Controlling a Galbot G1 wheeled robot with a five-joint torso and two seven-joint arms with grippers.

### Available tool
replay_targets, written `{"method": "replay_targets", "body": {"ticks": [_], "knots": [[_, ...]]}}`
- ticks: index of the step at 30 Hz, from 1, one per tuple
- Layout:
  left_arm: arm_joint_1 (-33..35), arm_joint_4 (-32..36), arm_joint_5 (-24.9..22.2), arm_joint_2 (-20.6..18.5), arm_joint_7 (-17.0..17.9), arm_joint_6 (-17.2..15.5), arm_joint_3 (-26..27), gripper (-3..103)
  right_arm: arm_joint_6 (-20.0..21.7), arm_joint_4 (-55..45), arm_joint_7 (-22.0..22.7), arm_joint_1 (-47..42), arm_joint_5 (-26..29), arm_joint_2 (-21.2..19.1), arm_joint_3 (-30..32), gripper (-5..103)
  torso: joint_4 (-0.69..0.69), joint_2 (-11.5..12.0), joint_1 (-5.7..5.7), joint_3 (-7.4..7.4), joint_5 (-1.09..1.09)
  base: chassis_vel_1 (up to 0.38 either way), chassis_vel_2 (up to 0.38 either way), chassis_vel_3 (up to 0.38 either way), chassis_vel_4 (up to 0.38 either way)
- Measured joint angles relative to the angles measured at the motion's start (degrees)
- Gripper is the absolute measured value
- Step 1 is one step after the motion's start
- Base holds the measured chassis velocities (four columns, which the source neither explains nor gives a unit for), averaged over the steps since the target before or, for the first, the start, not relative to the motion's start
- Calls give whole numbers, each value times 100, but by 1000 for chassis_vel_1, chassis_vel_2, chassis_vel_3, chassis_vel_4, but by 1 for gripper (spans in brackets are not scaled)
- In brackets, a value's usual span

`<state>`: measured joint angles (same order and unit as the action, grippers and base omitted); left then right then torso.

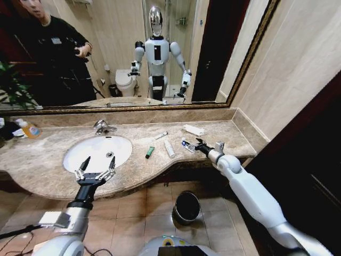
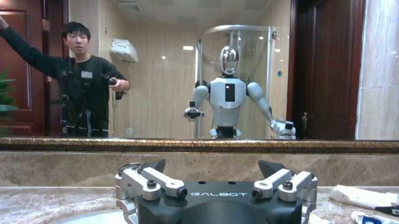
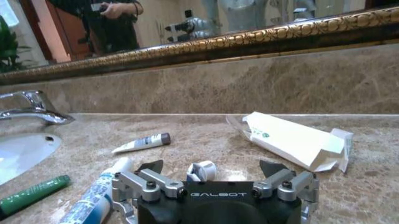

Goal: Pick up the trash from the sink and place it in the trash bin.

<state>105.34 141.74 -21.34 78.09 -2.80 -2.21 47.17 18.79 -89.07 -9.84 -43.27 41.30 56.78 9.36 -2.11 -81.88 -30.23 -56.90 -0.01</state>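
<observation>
Trash [image 1: 169,148] is lying on the marble counter [image 1: 42,160] beside the sink [image 1: 80,149], none binned yet. Right gripper [image 1: 198,145] is hovering wide open, empty, around a small white-and-blue tube [image 3: 201,170]; left gripper [image 1: 96,170] is waiting open by the basin. Judged next: closing squarely on the tube.

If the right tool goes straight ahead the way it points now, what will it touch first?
Probably the white-and-blue sachet, which lies directly between the open fingers of the right tool. Beyond it are bare marble and the wall under the mirror. Depth is hard to judge here.
</observation>
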Motion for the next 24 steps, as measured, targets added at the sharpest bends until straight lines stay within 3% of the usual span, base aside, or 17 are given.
{"method": "replay_targets", "body": {"ticks": [4, 7, 11, 24], "knots": [[0, 0, 0, 0, 0, 0, 0, 100, 130, 88, -75, 91, -38, -32, -68, 100, 0, 0, 0, 0, 1, 0, 0, 0, 0], [0, 0, 0, 0, 0, 0, 0, 100, 488, 195, -430, 146, -115, -115, -37, 100, 0, 0, 1, 0, 2, 0, 0, 0, 0], [0, 0, 0, 0, 0, 0, 0, 100, 616, 370, -744, 220, -226, -212, 6, 100, 1, 0, 1, 0, 1, 0, 0, 0, 0], [0, 0, 0, 0, 0, 0, 0, 100, 710, 565, -869, 327, -173, -348, 2, 100, 0, 0, 1, 0, 0, 0, 0, 0, 0]]}}
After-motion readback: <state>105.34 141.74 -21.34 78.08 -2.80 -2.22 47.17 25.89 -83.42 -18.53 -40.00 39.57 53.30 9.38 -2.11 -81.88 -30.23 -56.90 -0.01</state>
